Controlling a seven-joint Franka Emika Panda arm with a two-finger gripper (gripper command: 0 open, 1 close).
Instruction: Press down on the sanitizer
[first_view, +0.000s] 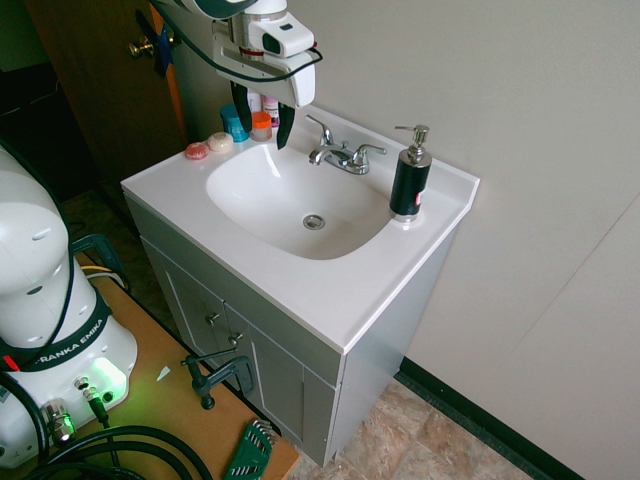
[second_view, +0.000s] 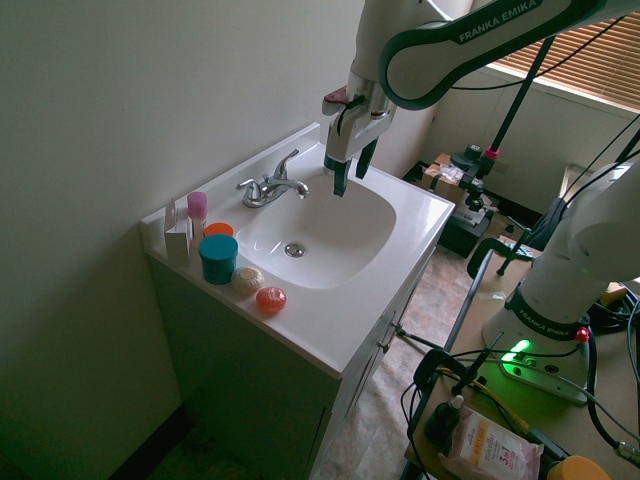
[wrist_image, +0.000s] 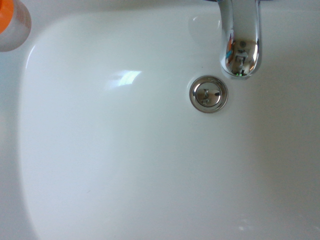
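The sanitizer (first_view: 410, 181), a black pump bottle with a chrome head, stands upright on the back right corner of the white vanity top (first_view: 330, 290), to the right of the faucet (first_view: 340, 155). My gripper (first_view: 263, 120) hangs open and empty above the back left part of the basin, well to the left of the bottle and apart from it. From the other side the gripper (second_view: 352, 172) hovers over the basin, and the arm hides the sanitizer. In the wrist view only the basin, the drain (wrist_image: 208, 94), the faucet spout (wrist_image: 240, 40) and the edge of the orange-lidded jar show.
A teal jar (first_view: 234, 122), an orange-lidded jar (first_view: 261, 125) and two small round soaps (first_view: 208, 147) sit on the back left of the vanity top, close behind the gripper. A wall rises right behind the sink.
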